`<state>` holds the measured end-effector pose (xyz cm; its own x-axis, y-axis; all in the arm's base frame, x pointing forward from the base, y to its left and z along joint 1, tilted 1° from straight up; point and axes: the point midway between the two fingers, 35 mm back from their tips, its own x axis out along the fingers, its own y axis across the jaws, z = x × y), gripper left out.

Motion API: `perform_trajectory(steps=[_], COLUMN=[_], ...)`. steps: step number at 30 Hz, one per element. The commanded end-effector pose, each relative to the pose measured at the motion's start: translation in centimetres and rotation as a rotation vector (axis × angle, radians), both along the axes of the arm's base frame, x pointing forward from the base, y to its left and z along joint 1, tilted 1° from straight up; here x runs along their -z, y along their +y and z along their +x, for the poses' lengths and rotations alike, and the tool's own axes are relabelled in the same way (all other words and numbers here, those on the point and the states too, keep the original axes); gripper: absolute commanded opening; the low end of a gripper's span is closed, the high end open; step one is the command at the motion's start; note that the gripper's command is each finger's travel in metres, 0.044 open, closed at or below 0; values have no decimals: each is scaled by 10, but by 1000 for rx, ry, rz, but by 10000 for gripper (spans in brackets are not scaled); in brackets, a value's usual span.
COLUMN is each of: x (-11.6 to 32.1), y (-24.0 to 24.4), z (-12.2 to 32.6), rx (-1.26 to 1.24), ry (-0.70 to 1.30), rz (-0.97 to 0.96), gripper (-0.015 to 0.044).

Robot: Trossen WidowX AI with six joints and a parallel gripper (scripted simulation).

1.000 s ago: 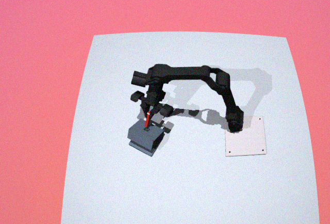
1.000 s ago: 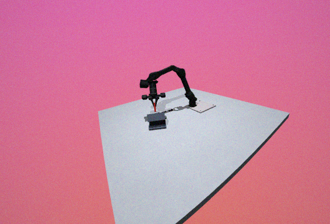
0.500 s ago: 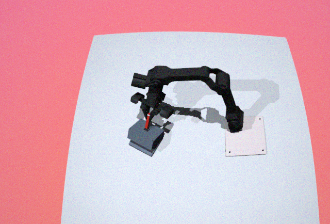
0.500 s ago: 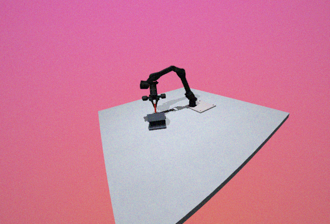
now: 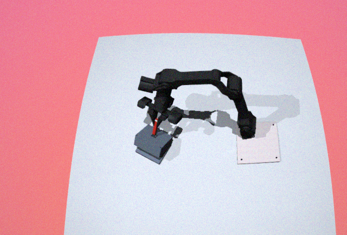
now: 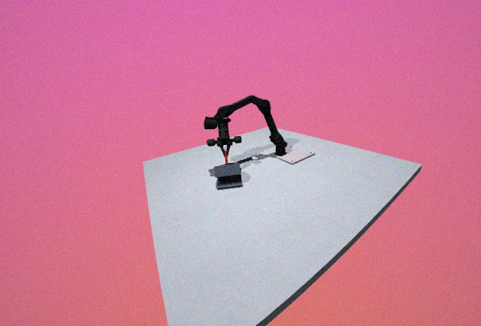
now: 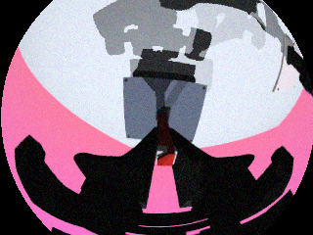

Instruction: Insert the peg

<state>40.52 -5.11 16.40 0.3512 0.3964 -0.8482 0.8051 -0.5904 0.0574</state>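
The red peg (image 5: 154,128) (image 6: 225,158) (image 7: 164,124) is long and thin, and leans slightly. My gripper (image 5: 155,123) (image 6: 225,152) (image 7: 162,130) is shut on its upper part, above the slate-grey sloped panel (image 5: 148,143) (image 6: 223,170) (image 7: 136,108). The peg's bottom end is at the dark hole (image 5: 153,135) in the panel's face. The peg and finger shadows cover most of the hole in the wrist view. I cannot tell whether the tip is inside the hole or just over its mouth, nor how well the flat sides match.
The panel block stands on its own foot (image 5: 148,156) on the pale table (image 5: 196,193) (image 6: 240,236). The arm arches from its pinkish base plate (image 5: 259,151) (image 6: 297,156) at the right. Arm shadows fall on the table behind and beside the panel.
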Motion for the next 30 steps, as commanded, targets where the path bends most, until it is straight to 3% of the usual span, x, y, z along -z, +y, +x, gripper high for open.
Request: perform_trajectory(steps=[1,30], x=[2,9], y=[1,5], z=[-2,-1], rx=[-1,-1], ry=[3,3], rz=[1,1], gripper=[0,0])
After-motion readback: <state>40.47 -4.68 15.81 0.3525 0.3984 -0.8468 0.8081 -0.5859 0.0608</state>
